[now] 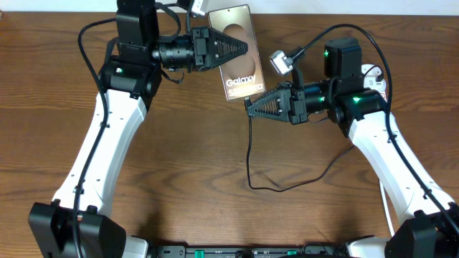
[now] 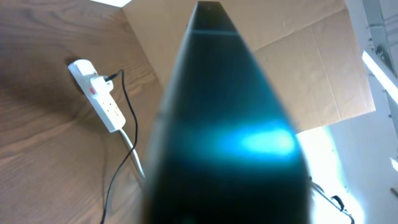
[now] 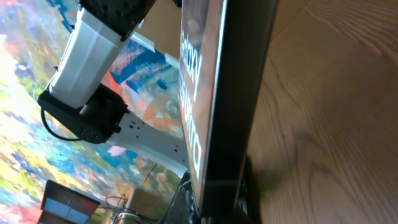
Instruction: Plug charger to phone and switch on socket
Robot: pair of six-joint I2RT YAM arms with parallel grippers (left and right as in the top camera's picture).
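Observation:
My left gripper [image 1: 244, 49] is shut on the phone [image 1: 238, 57], holding it above the table with its bronze "Galaxy" face up. In the left wrist view the phone [image 2: 224, 143] is a dark blur hiding the fingers. My right gripper [image 1: 251, 107] is shut at the phone's near short edge, and the charger [image 1: 249, 154] hangs from its tip as a thin black cable. The plug tip is hidden. The right wrist view shows the phone [image 3: 233, 93] edge-on, right at the jaws. The socket [image 2: 99, 93], a white strip with red switches, lies on the table.
The charger's cable [image 2: 109, 192] runs from a plug in the socket across the wood, beside the white cord [image 2: 138, 167]. A cardboard sheet [image 2: 311, 62] stands behind the table. The left arm [image 3: 93, 62] shows beyond the phone.

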